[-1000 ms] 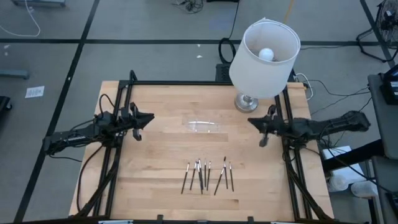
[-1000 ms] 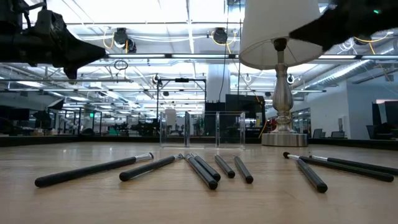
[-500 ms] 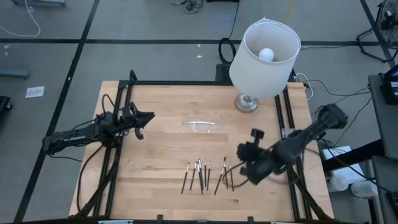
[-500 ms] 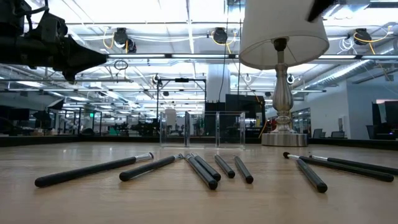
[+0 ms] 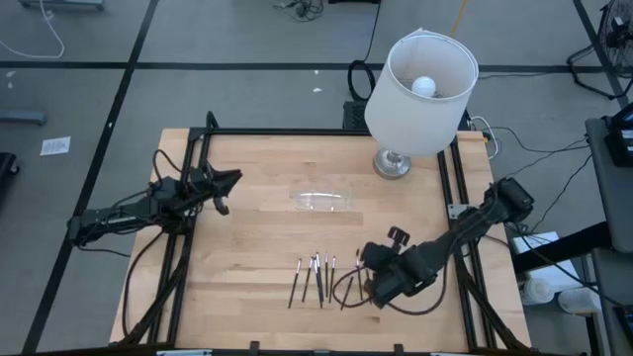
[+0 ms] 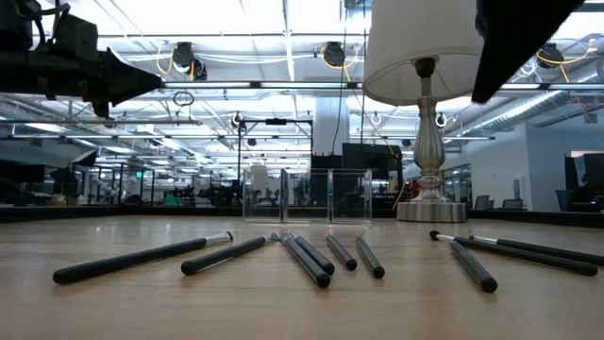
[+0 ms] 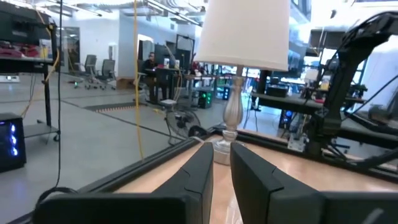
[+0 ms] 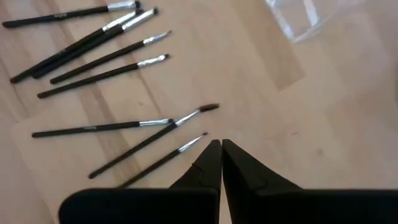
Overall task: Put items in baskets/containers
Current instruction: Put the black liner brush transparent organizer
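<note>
Several thin dark sticks with pale ends lie flat on the wooden table near its front edge, a left group (image 5: 315, 277) and a right group (image 8: 118, 134). The clear tray (image 5: 321, 201) stands at mid-table, also seen at the wrist picture's corner (image 8: 298, 18). My right gripper (image 8: 221, 148) is shut and points steeply down, hanging above the table just beside the right group's brush ends; in the high view it (image 5: 371, 289) covers part of that group. My left gripper (image 5: 235, 179) waits level at the table's left, its fingers (image 7: 202, 168) a narrow gap apart with nothing between them.
A lamp with a white shade (image 5: 420, 94) stands on its metal base (image 5: 393, 163) at the far right of the table. Black frame rails (image 5: 198, 148) run along the table's left, far and right edges. Bare wood lies between the tray and the sticks.
My right arm has swung from the table's right edge out toward the near middle and tipped from level to steeply downward, ending over the right group of sticks. It has stayed shut. The sticks and the tray have not moved.
</note>
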Available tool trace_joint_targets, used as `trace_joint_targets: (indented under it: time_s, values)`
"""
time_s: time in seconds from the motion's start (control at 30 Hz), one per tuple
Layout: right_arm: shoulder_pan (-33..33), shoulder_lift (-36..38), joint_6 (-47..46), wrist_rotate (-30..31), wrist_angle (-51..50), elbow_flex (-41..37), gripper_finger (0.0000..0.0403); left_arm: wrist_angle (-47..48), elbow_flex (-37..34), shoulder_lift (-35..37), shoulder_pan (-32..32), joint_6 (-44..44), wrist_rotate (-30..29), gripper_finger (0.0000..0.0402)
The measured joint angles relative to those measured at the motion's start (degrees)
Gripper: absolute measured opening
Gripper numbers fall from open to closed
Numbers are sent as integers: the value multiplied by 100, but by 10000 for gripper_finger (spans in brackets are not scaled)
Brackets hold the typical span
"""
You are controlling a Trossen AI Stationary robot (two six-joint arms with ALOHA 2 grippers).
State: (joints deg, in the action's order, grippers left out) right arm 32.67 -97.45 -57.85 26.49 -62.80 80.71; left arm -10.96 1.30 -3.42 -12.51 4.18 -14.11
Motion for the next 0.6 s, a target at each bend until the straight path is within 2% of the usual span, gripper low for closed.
trace_joint_targets:
  time_s: [0.13, 0.3, 0.47, 0.6]
  values:
    - [-178, 2, -16, -295, 408, -338, 31, 3, 0, 0, 0, -127, -105, 61]
    - [-298, 2, -190, -696, 1051, -712, 102, 20, 0, -2, 0, -124, -157, 61]
    - [-339, 2, -1052, -801, 1256, -1042, 168, -61, 0, -1, 0, -198, -160, 61]
    - [-341, 2, -1593, -878, 1281, -1249, 191, -158, 0, 0, 0, -289, -161, 61]
